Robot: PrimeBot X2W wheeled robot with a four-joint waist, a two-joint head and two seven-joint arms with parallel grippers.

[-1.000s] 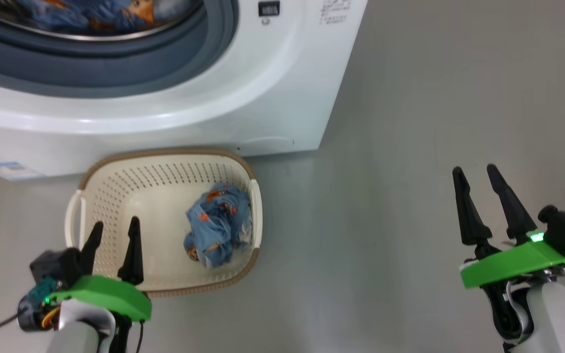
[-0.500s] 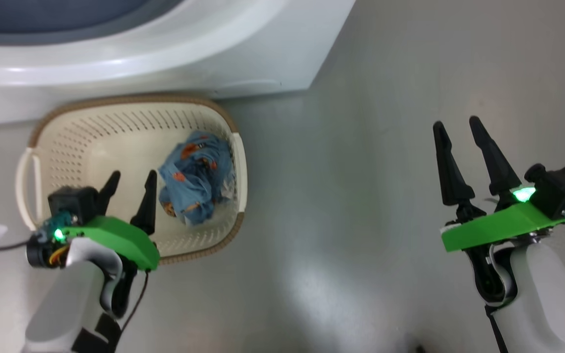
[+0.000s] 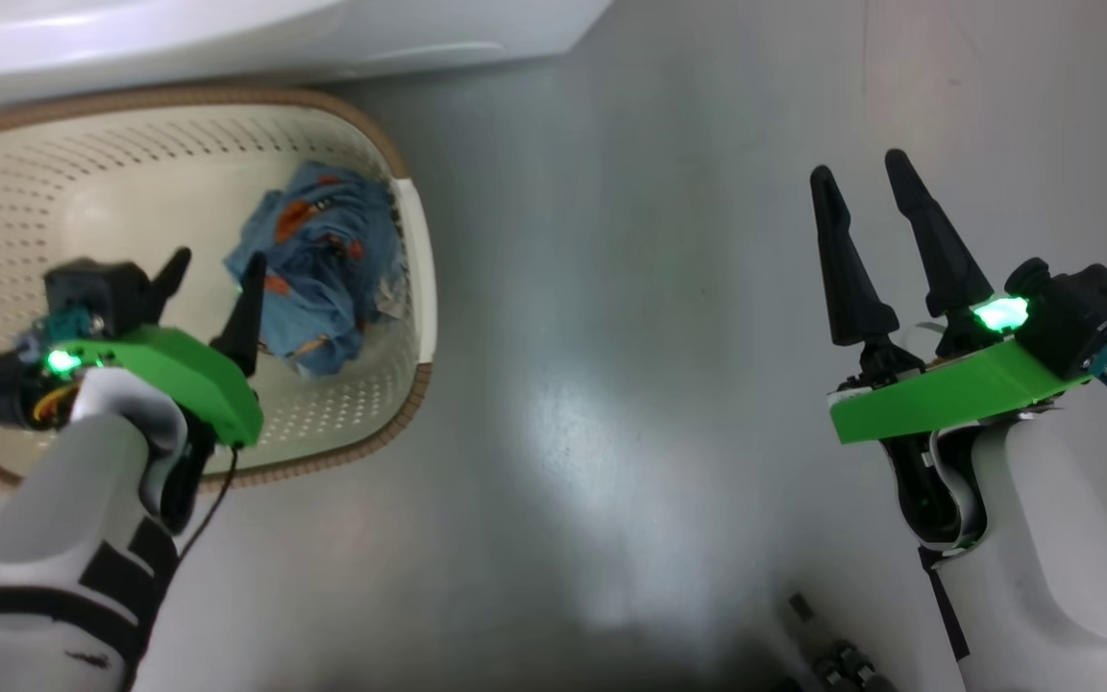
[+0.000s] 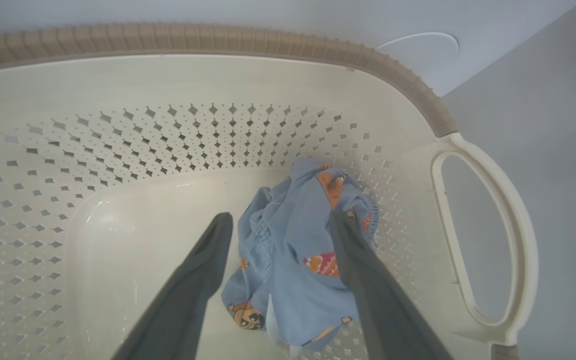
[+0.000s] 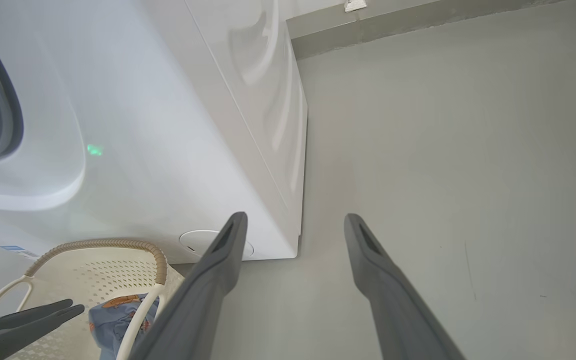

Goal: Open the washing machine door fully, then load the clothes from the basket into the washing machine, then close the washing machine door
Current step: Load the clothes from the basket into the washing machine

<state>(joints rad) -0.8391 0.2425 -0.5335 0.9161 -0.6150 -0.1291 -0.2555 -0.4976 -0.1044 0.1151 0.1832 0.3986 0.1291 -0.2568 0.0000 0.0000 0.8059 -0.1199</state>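
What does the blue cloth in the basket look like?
The clothes are one crumpled heap of soft light-blue fabric with orange cartoon prints. It lies on the floor of the cream basket, close to the wall with the side handle. The open left gripper straddles it in the left wrist view; whether it touches is unclear.

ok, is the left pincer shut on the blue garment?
No, the left pincer is open, its fingers either side of the blue garment in the basket.

The room is bright, with even light from above. A big white shine sits on the grey floor (image 3: 592,452), and a small green glow lands on the washing machine (image 5: 94,149). The wrist views bend lines near their edges.
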